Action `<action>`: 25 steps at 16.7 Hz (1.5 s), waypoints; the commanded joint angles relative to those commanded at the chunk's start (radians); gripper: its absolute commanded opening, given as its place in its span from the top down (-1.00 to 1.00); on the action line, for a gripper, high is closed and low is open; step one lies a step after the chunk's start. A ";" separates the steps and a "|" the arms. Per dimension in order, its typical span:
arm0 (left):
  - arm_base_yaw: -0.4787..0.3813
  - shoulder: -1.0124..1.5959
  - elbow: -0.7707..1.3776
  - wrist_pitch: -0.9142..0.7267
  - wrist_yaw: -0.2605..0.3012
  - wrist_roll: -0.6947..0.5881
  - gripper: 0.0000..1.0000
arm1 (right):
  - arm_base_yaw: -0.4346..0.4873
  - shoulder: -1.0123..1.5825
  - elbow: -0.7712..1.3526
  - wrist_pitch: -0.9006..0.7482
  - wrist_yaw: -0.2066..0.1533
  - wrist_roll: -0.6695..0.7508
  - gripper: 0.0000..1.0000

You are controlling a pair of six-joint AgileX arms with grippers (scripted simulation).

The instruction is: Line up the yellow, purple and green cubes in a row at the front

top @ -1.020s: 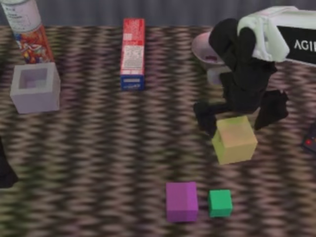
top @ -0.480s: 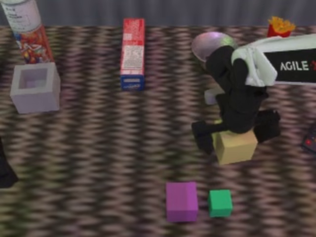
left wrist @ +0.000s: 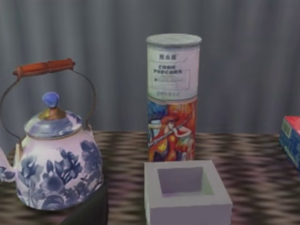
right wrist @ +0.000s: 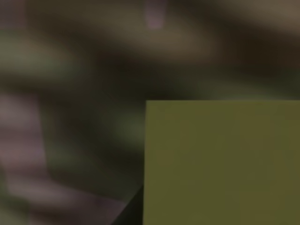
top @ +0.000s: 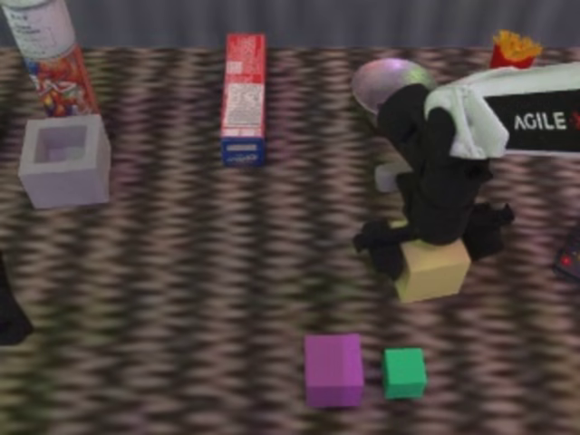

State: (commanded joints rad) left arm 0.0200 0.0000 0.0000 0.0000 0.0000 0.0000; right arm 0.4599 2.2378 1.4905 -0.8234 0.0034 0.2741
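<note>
The pale yellow cube [top: 435,272] sits right of the table's middle, and it fills much of the right wrist view [right wrist: 220,164]. My right gripper [top: 435,237] is down over it, one dark finger against each side, shut on the cube. The purple cube [top: 333,370] and the small green cube [top: 404,372] stand side by side at the front, a narrow gap between them. My left gripper [top: 9,313] is parked at the table's left edge, mostly out of the top view.
A hollow grey box [top: 65,160] [left wrist: 186,192] stands at the back left, beside a popcorn can [top: 50,54] [left wrist: 172,98]. A red-and-blue carton [top: 244,98] lies at the back centre. A pink bowl [top: 385,82], fries [top: 515,47] and a teapot [left wrist: 54,159] are also about.
My right gripper came down over the yellow cube, and its fingers drew in from a wide spread to the cube's sides. The purple and green cubes stayed put.
</note>
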 joint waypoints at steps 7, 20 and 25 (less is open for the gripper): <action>0.000 0.000 0.000 0.000 0.000 0.000 -1.00 | 0.000 0.000 0.000 0.000 0.000 0.000 1.00; 0.000 0.000 0.000 0.000 0.000 0.000 -1.00 | 0.000 -0.053 0.070 -0.125 0.002 0.002 1.00; 0.000 0.000 0.000 0.000 0.000 0.000 -1.00 | 0.006 -0.108 0.133 -0.235 0.001 -0.002 1.00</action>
State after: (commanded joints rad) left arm 0.0200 0.0000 0.0000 0.0000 0.0000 0.0000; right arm 0.4663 2.1295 1.6230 -1.0587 0.0040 0.2722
